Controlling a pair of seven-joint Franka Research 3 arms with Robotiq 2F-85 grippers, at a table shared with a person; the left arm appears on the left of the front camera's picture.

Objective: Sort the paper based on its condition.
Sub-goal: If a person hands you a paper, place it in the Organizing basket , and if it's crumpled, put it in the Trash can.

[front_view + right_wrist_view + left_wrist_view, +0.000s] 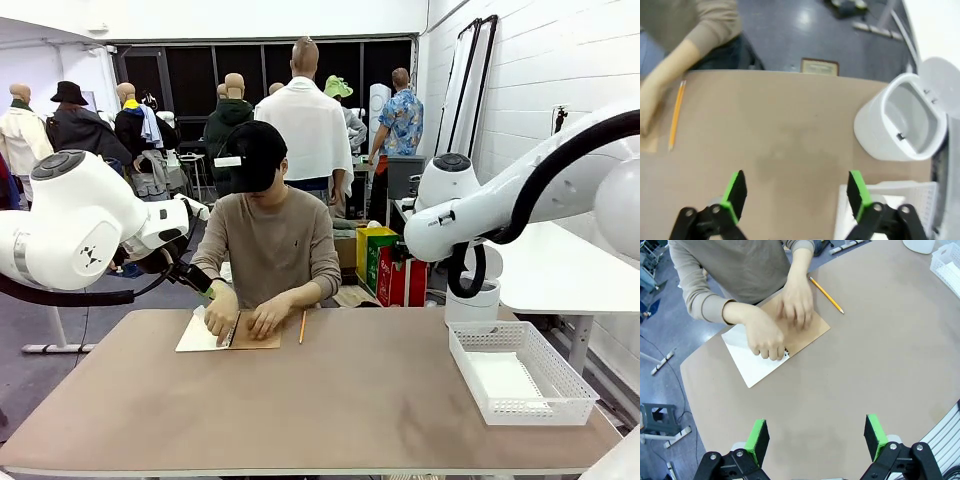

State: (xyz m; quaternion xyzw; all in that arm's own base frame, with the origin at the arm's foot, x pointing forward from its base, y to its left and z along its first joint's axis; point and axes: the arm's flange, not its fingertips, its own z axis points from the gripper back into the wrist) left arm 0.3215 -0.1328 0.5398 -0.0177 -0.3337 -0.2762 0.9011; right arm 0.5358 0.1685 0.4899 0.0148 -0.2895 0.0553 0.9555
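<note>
1 white sheet of paper (752,365) lies flat near the far edge of the table (880,355), toward its left corner. It is pinned under one of the person's hands (765,337). Its inner edge meets the tan notebook (812,330), which the other hand (797,302) presses down. I cannot tell whether the sheet is loose or bound in. 1 yellow pencil (826,295) lies just beside the notebook, apart from it.

My left gripper (816,437) hangs above bare table nearer the near edge, jaws released and empty. My right gripper (797,192) is likewise spread wide with nothing between the pads, above the right side of the table.

My worries, as I judge them:
- Reaching in now would put my fingers against the person's hands.
- A bound sheet would tear or drag the notebook along.
- A thin sheet lying flat gives my pads no edge, so they could skid and crease it. That would spoil the very condition I must sort by.
- A careless sweep could send the pencil rolling.
- The mesh basket (535,408) sits at the near right corner and the white bin (900,122) at the far right corner, so a misjudged sheet could land in the wrong 1.
</note>
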